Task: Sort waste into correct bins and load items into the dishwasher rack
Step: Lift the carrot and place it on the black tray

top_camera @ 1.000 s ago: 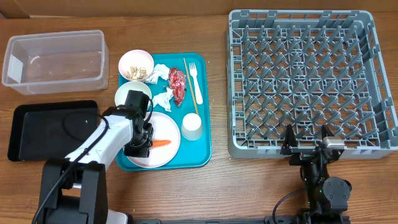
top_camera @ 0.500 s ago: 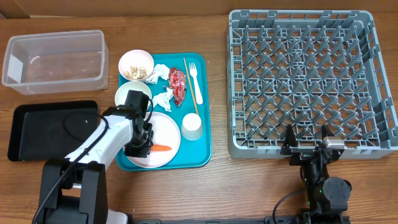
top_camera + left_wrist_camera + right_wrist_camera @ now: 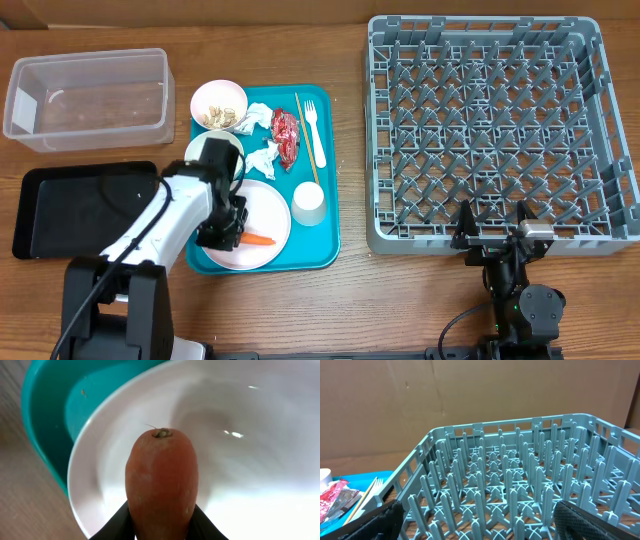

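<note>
One carrot pinched, at the plate's near edge.
My left claw point(image 3: 161, 529) grips the carrot's point(image 3: 161, 475) near end: stiff, smooth, light, so I'd squeeze firmly lest it pivot. Beyond it lie the plate point(image 3: 250, 460), then the tray point(image 3: 45, 420).

carrot point(image 3: 161, 480): orange, blunt-ended | pinched in left tool point(image 3: 160, 527) | over white plate point(image 3: 240, 460)
</note>
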Controlling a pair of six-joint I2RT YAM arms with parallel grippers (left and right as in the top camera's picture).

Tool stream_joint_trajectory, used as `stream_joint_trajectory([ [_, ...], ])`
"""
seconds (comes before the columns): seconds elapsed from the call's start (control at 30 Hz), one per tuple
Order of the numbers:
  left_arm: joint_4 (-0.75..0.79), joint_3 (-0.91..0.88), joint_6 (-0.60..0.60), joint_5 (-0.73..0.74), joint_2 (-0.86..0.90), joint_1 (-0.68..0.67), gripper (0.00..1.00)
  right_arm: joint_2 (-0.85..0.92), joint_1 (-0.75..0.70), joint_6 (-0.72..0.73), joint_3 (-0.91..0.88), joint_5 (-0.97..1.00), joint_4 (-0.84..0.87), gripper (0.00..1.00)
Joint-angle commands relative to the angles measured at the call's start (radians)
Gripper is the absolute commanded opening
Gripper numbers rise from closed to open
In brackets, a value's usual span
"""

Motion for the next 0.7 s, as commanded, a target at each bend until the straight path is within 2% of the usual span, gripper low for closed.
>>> stream_joint_trajectory([
  [0.0,-0.064,0.116,0.063,0.001,0.000,0.007,0.04,-0.008,0.005,0.003,-0.010,0.013,0.006,1.00],
  [0.2,-0.211,0.299,0.156,-0.039,-0.001,0.064,0.04,-0.008,0.005,0.004,-0.010,0.013,0.006,1.00],
  [0.4,-0.316,0.445,0.273,-0.056,-0.001,0.240,0.04,-0.008,0.005,0.004,-0.010,0.013,0.006,1.00],
  [0.67,-0.282,0.472,0.404,-0.061,0.004,0.520,0.04,-0.008,0.005,0.003,-0.010,0.013,0.006,1.00],
])
